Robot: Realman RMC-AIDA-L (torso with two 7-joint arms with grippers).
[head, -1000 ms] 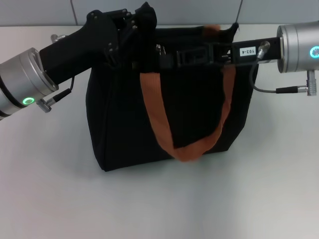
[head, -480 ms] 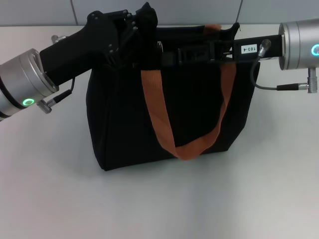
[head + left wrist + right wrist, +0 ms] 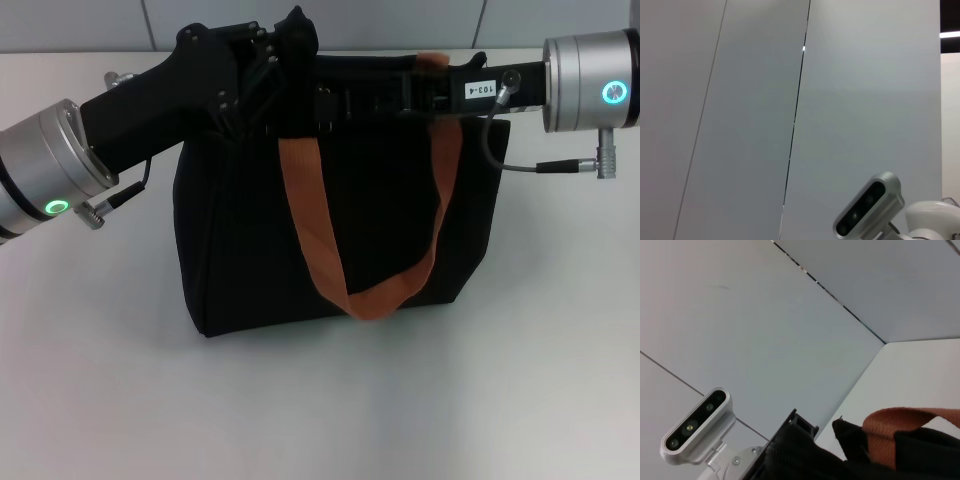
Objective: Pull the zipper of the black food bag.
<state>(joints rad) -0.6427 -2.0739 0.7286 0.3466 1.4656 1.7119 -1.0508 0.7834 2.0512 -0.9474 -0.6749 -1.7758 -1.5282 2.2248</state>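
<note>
Jaws of both grippers were hidden against the black food bag (image 3: 340, 220), so a slipped zipper could not be excluded.

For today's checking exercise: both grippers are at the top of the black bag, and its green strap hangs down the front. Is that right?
Not quite: the strap is orange-brown, not green, as the head view shows. The left gripper and right gripper are indeed at the top of the bag.
</note>
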